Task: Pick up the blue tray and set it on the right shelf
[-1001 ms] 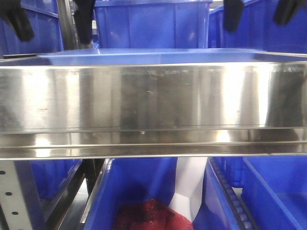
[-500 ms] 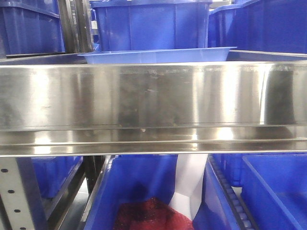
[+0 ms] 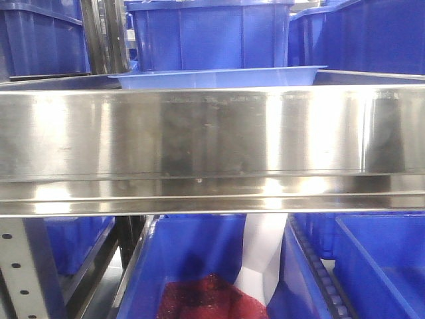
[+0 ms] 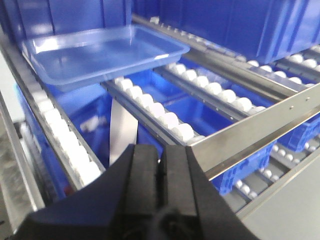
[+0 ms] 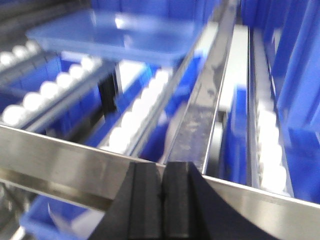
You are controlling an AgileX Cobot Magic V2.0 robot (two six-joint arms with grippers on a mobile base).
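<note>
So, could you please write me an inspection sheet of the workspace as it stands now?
Surface: right shelf, steel front lip, white roller tracks behind it.
Job's things: blue tray rests on the rollers, empty.
Clutter: deep blue bins behind the tray; lower bin holds red mesh material.
Grippers: left gripper and right gripper both shut, holding nothing, back at the front lip.
Cables: nothing seen.
Surroundings: perforated grey upright post at lower left.
</note>
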